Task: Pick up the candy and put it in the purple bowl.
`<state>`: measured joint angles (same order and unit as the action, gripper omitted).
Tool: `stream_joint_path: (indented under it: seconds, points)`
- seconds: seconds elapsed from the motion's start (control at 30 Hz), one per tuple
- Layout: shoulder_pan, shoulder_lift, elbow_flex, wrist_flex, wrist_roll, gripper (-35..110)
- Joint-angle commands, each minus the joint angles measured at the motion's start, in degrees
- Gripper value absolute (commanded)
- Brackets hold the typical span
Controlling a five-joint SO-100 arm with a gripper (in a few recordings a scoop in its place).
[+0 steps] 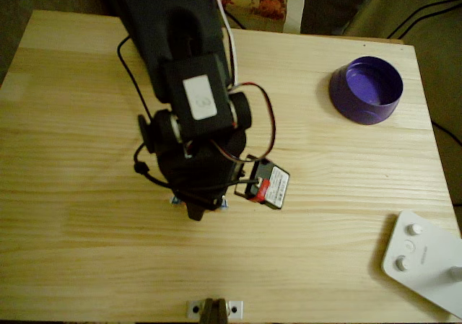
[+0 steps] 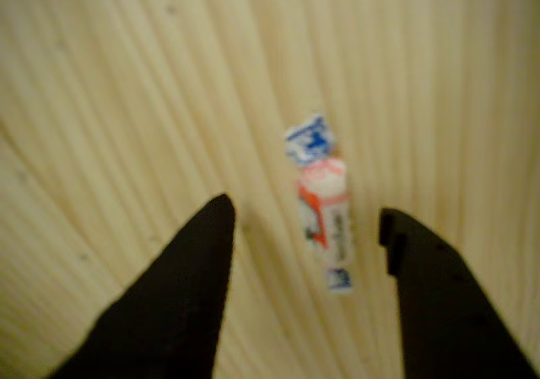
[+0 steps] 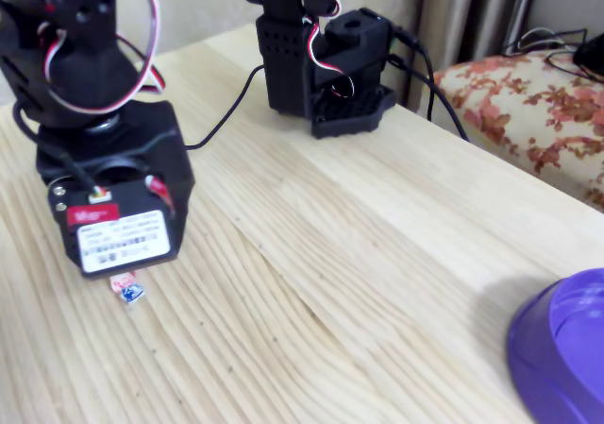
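Note:
In the wrist view the candy (image 2: 324,206) lies flat on the wooden table, white and orange-red in the middle with blue-and-white twisted ends. My gripper (image 2: 305,210) is open, its two black fingers straddling the candy, which sits nearer the right finger (image 2: 430,295). From overhead my gripper (image 1: 198,207) points down left of the table's centre, and only the candy's tips (image 1: 224,206) peek out from under it. One end of the candy (image 3: 128,288) shows below the wrist motor in the fixed view. The purple bowl (image 1: 354,107) stands empty at the far right, also seen in the fixed view (image 3: 566,348).
A white flat device with round buttons (image 1: 422,259) lies at the table's near right corner. The arm's black base (image 3: 321,56) and cables sit at the far edge. A small metal bracket (image 1: 214,309) is at the near edge.

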<state>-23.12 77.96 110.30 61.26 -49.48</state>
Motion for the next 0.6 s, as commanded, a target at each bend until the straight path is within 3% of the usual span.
stream_joint_path:
  seconds: [0.0, 0.57]
  points:
    - [-0.35, 0.97, -2.55, -2.46, -2.72, 38]
    - [-0.09, -4.48, -7.21, -1.32, -6.86, 38]
